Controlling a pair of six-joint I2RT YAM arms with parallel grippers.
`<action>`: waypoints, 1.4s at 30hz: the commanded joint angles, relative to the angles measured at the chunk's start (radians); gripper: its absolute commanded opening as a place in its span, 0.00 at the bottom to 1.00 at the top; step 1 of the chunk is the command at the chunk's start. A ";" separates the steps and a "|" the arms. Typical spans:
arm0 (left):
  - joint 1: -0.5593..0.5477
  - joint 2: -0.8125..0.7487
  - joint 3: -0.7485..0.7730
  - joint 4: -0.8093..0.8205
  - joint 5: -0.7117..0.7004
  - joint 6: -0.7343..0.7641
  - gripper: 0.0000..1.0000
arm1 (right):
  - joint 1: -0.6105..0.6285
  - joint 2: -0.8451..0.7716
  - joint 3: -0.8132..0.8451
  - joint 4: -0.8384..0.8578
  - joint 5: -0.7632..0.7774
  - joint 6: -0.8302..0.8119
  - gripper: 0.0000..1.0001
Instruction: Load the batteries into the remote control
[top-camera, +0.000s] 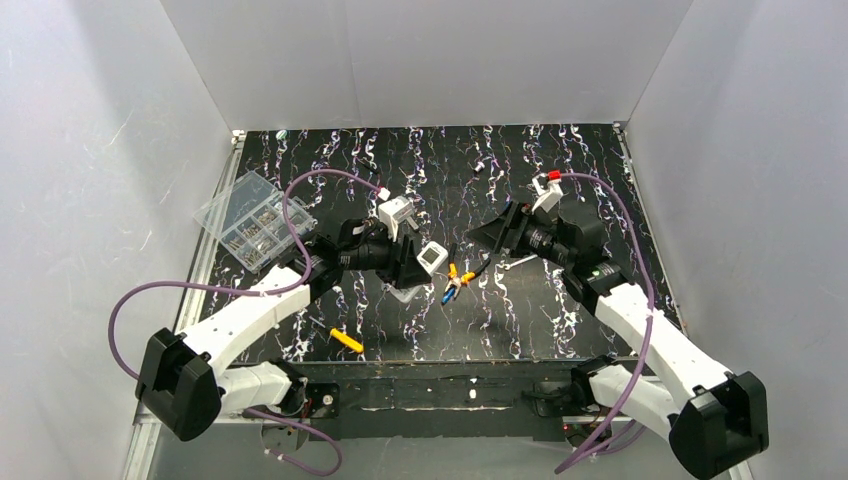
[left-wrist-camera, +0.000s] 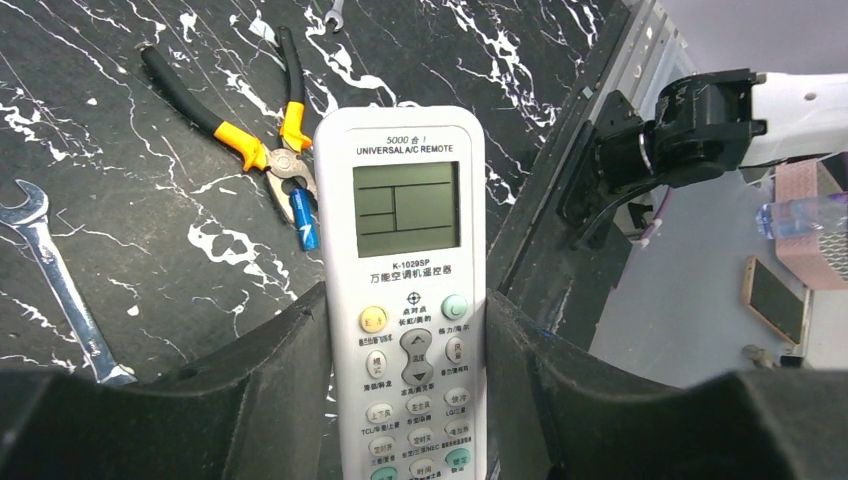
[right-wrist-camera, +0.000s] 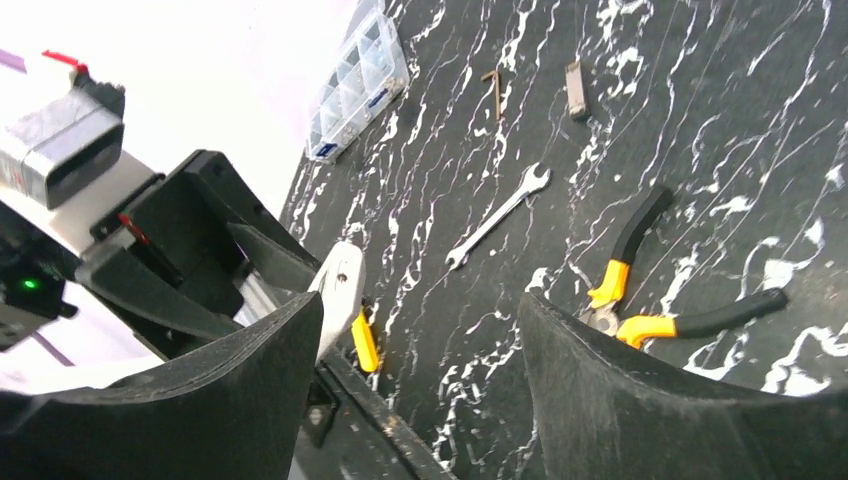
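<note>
White remote control clamped in left hand, blue battery against pliers just beyond, right hand released

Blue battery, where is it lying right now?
In the left wrist view, the blue battery shows just left of the remote control, lying right at the nose of the pliers.

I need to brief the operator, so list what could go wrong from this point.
1. The blue battery lies right by the head of the pliers; the open right fingers could catch the pliers or roll it away.
2. The left fingers grip the remote control only at its button end, so pressing a cell into its back might tilt it or make it slip.
</note>
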 joint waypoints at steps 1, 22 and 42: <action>-0.003 -0.037 -0.020 -0.014 0.022 0.095 0.00 | 0.004 0.044 0.040 -0.011 -0.060 0.190 0.79; -0.061 0.053 0.017 -0.070 0.004 0.192 0.00 | 0.087 0.260 0.052 0.112 -0.159 0.393 0.73; -0.072 0.054 0.036 -0.113 -0.008 0.234 0.04 | 0.140 0.380 0.093 0.126 -0.245 0.356 0.51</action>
